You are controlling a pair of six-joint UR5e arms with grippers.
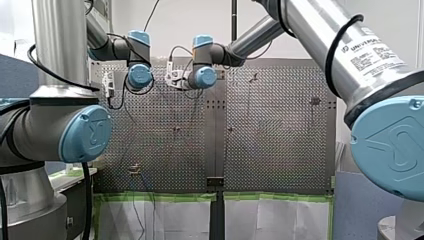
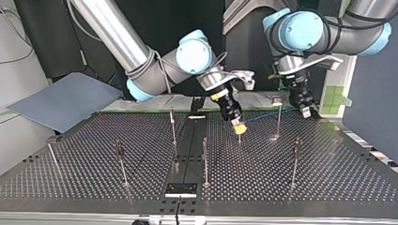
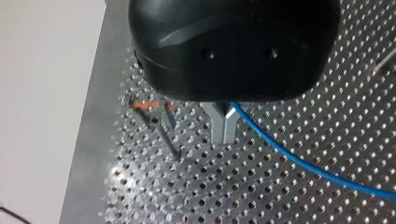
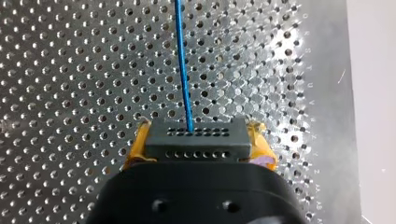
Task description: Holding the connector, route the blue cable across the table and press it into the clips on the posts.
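In the top view the near posts (image 2: 205, 159) stood bare. Beyond them our right gripper (image 2: 240, 127) pinched the connector (image 4: 196, 140) between yellow pads (image 4: 262, 150). The blue cable (image 4: 183, 60) ran to our left gripper (image 3: 223, 133), closed on it. We judged no clip filled yet.

looks from behind and above over the perforated table (image 1: 280, 125); faces back from across it, low; sits close behind left claw (image 3: 223, 133) and right claw (image 4: 198, 140), both catching the blue cable (image 3: 303, 163) ahead.
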